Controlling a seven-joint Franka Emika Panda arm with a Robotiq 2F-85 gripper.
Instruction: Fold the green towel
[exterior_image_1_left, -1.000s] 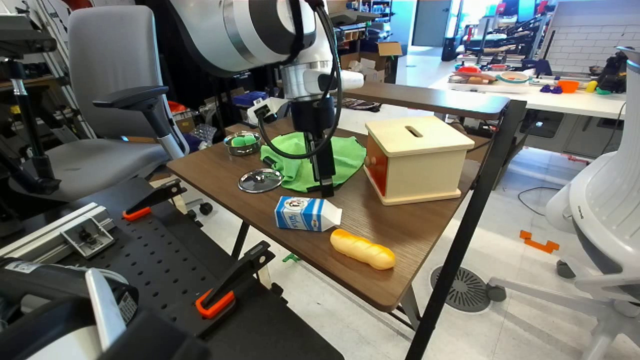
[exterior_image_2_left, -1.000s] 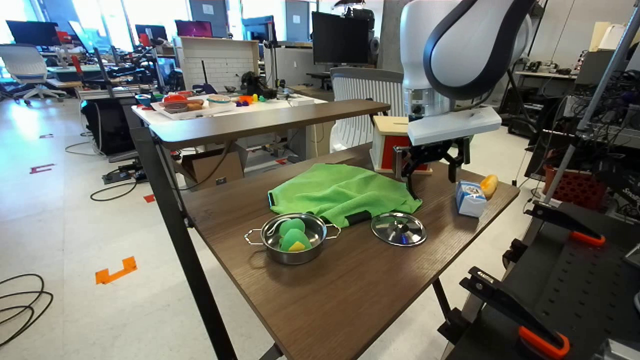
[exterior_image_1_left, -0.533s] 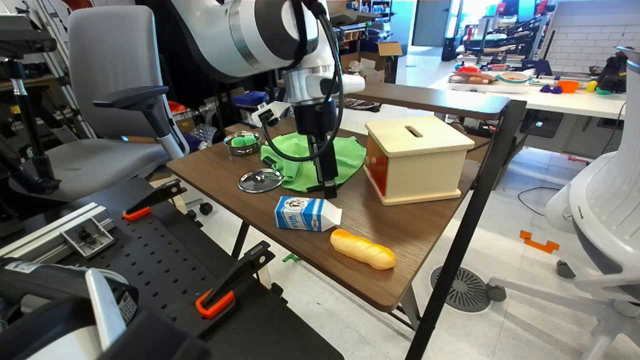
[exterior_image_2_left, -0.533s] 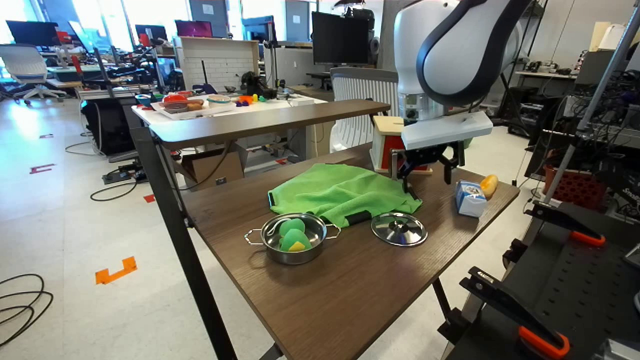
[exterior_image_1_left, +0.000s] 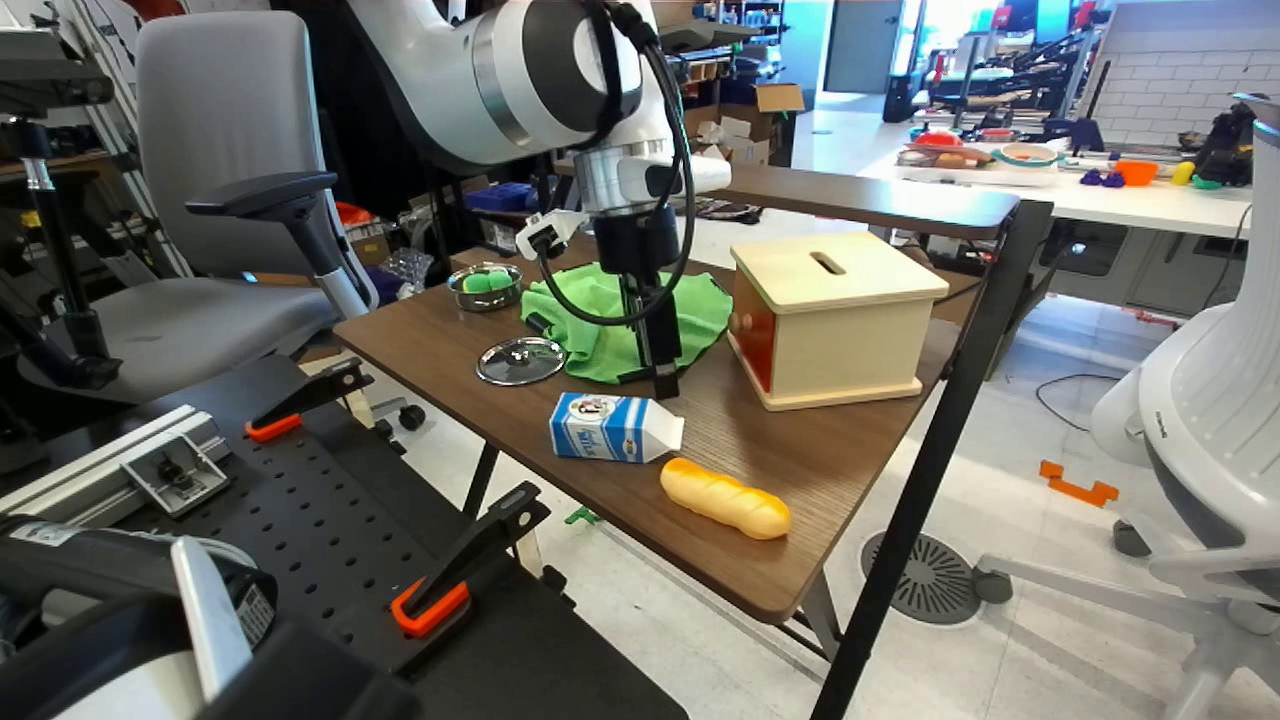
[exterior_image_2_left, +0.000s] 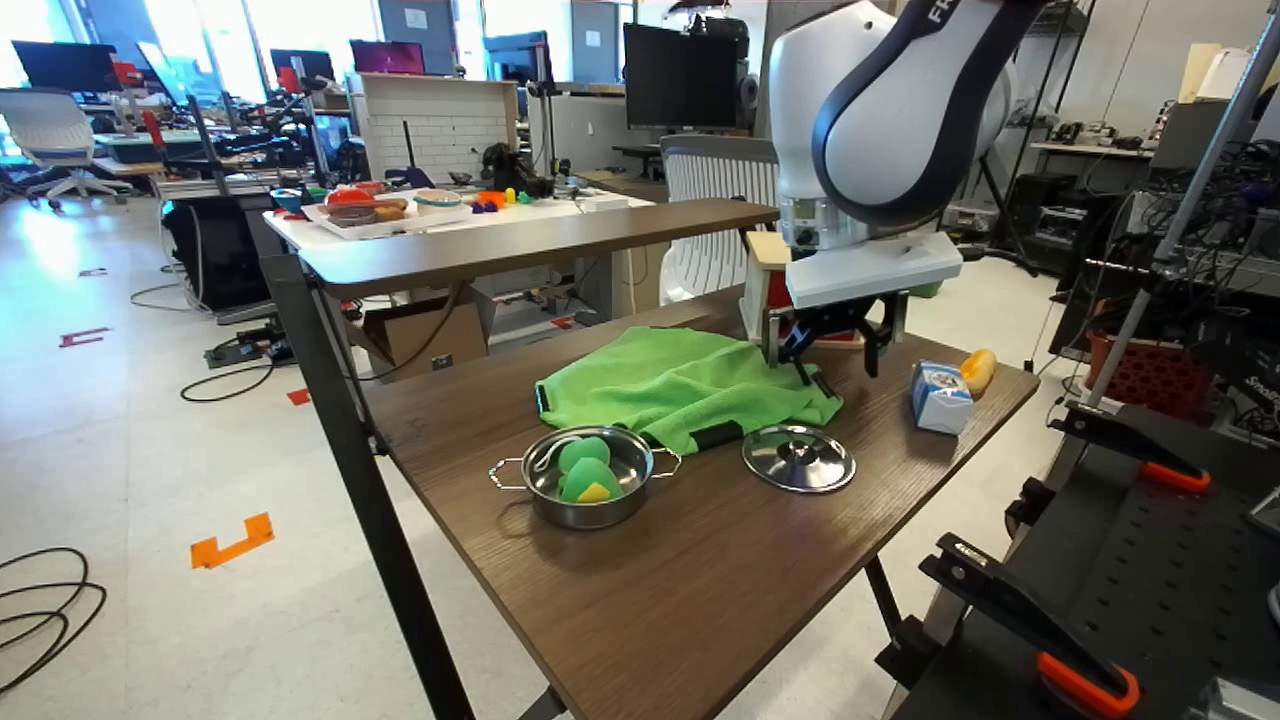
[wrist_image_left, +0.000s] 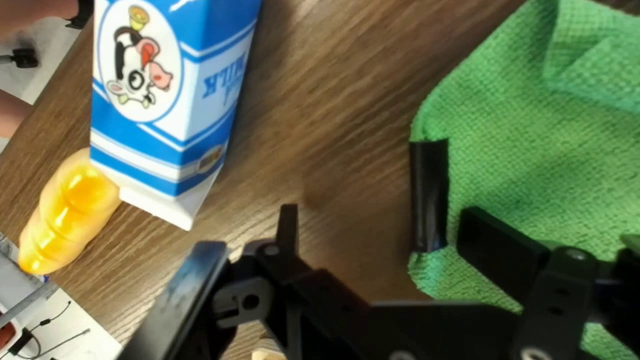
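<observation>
The green towel (exterior_image_1_left: 600, 345) lies spread and wrinkled on the table; it also shows in an exterior view (exterior_image_2_left: 665, 375) and in the wrist view (wrist_image_left: 505, 130). A black strip (wrist_image_left: 429, 195) sits on its edge near the gripper. My gripper (wrist_image_left: 381, 220) is open and holds nothing. In the wrist view its right finger is over the towel just inside the strip, and its left finger is over bare wood. Whether the right finger touches the cloth I cannot tell. The gripper also shows in both exterior views (exterior_image_1_left: 665, 385) (exterior_image_2_left: 838, 372), at the towel's edge.
A milk carton (exterior_image_1_left: 605, 428) and a toy bread (exterior_image_1_left: 725, 500) lie close to the gripper. A wooden box (exterior_image_1_left: 840, 320) stands beside the towel. A pot lid (exterior_image_2_left: 798, 458) and a pot (exterior_image_2_left: 590, 510) with green items lie along the towel's other side. A raised shelf (exterior_image_2_left: 540, 235) borders the table.
My open gripper has moved toward the towel, leftward in an exterior view, and the arm has shifted with it. The towel and the other objects look almost unchanged.
</observation>
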